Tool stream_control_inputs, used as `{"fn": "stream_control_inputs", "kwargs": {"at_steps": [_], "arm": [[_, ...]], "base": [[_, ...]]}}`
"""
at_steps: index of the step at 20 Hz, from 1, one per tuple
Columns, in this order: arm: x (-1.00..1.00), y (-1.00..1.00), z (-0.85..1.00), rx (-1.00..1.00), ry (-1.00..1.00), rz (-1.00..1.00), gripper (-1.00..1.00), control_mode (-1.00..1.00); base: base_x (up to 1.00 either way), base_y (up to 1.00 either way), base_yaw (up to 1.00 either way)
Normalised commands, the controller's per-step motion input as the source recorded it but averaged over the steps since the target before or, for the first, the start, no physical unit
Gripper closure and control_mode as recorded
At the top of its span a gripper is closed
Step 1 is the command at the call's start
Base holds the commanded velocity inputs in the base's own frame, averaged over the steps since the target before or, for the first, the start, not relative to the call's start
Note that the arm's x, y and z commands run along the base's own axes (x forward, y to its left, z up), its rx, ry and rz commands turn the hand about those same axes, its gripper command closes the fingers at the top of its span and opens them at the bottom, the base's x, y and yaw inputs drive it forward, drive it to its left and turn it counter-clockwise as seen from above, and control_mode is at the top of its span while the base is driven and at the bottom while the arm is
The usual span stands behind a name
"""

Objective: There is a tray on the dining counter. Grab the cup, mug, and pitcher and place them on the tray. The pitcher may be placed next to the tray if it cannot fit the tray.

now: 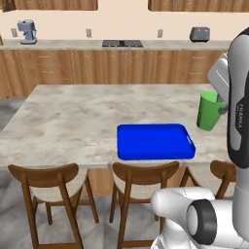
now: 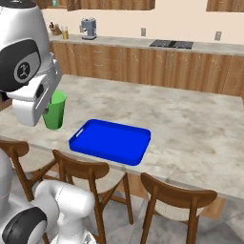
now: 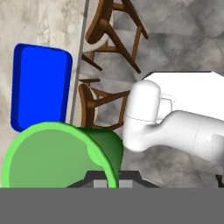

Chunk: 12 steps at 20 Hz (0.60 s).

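Left base cam: behind arm, looks fwd and down over the bench; blue tray mid-frame, cup at right edge by the arm. Right base cam: same bench and tray from the other side, cup at left. Hand cam: very close on the cup rim, looking down past the bench edge to chairs and floor; tray beyond the cup.

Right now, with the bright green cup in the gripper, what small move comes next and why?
Probably carry the bright green handleless cup sideways over the flat blue tray. The gripper is shut on its rim, and it hangs beside the tray, not yet above it.
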Motion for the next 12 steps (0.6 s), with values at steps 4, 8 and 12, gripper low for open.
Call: {"fn": "stream_control_inputs", "kwargs": {"at_steps": [4,8,12], "arm": [[0.0,0.0,0.0,0.0,0.0,0.0,1.0,1.0],[0.0,0.0,0.0,0.0,0.0,0.0,1.0,1.0],[0.0,0.0,0.0,0.0,0.0,0.0,1.0,1.0]], "base": [[0.62,0.47,-0.12],[0.74,0.4,-0.13],[0.88,0.35,-0.13]]}}
